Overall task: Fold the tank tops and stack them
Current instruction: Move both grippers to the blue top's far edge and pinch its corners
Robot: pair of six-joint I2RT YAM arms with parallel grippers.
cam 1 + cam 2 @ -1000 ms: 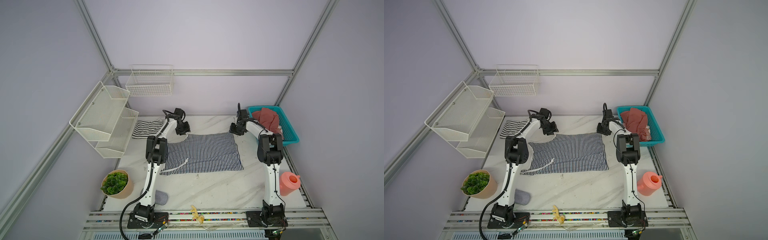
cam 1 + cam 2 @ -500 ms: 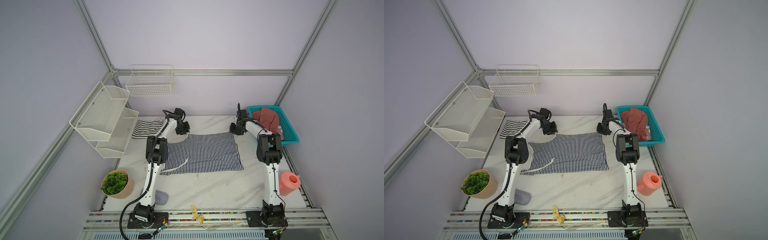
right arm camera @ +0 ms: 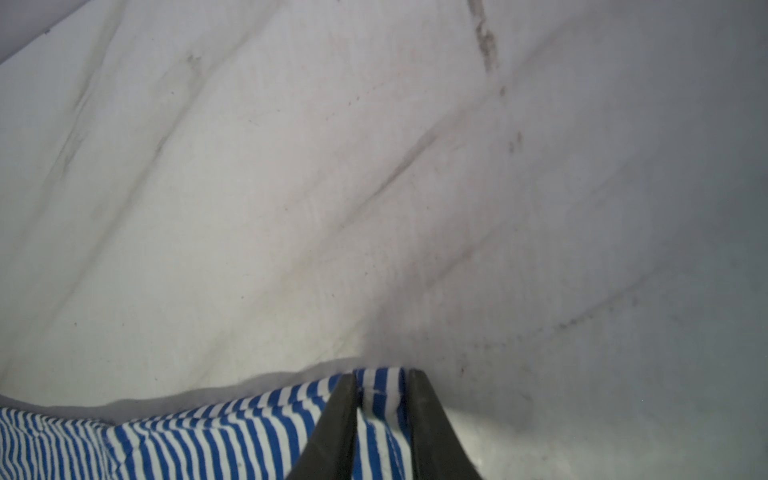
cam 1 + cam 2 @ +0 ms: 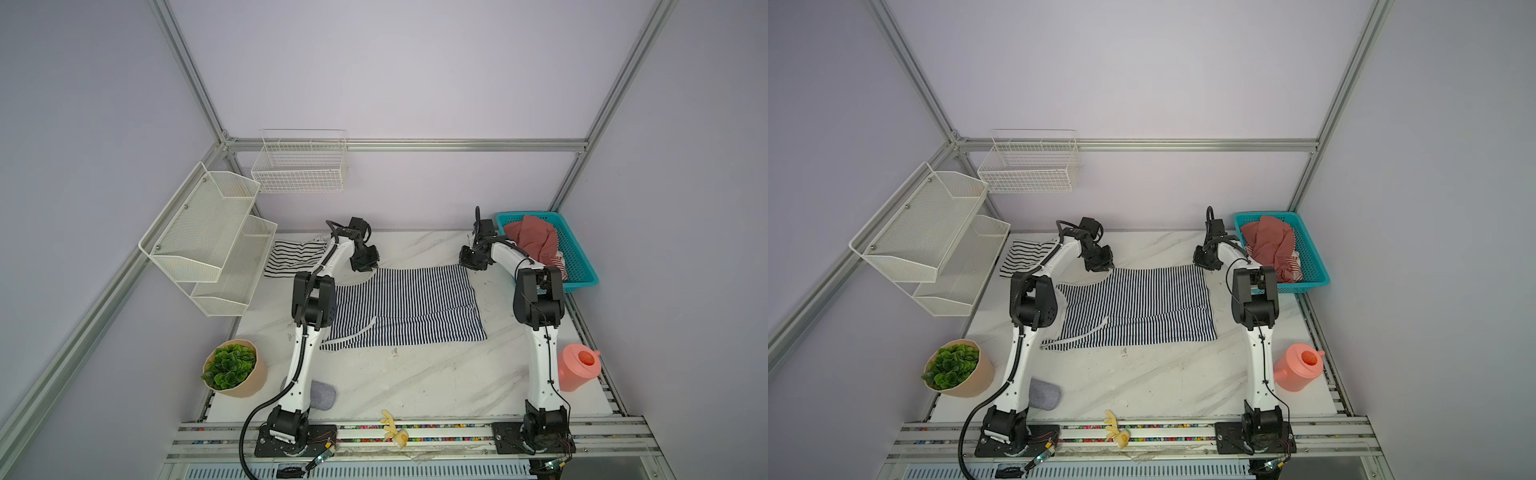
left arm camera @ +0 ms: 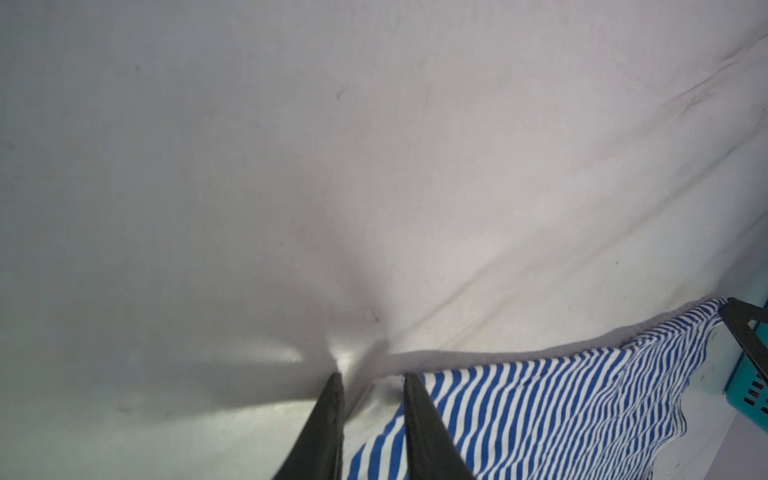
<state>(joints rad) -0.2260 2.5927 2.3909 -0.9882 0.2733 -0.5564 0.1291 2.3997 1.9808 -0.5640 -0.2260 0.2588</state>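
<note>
Inspection of the marble table (image 4: 415, 374), all places taken from the teal basket (image 4: 582, 282): 2 tank tops, 2 arms, 2 grippers.

The navy-striped tank top (image 4: 407, 307) lies spread flat just left of the teal basket. The white tank top (image 4: 293, 255), with wide black stripes, lies well left of the basket at the table's back edge, beyond the navy one. The 2 tops are apart, not stacked.

The right gripper (image 4: 467, 264) is down at the navy top's back corner nearest the basket. In the right wrist view its 2 fingers (image 3: 419, 399) are clenched on a bunched bit of striped hem. The left gripper (image 4: 368, 268) is at the other back corner, farther from the basket. In the left wrist view its 2 fingers (image 5: 332, 399) stand narrowly apart with the cloth's edge running between them. Whether they pinch it I cannot tell.

Inside the basket: 1 heap of reddish cloth (image 4: 534, 237). Just in front of the basket: 1 pink jug (image 4: 575, 370). Far left of it: 1 potted plant (image 4: 232, 368), 1 2-tier mesh shelf (image 4: 203, 232), 1 wire wall basket (image 4: 301, 166).
</note>
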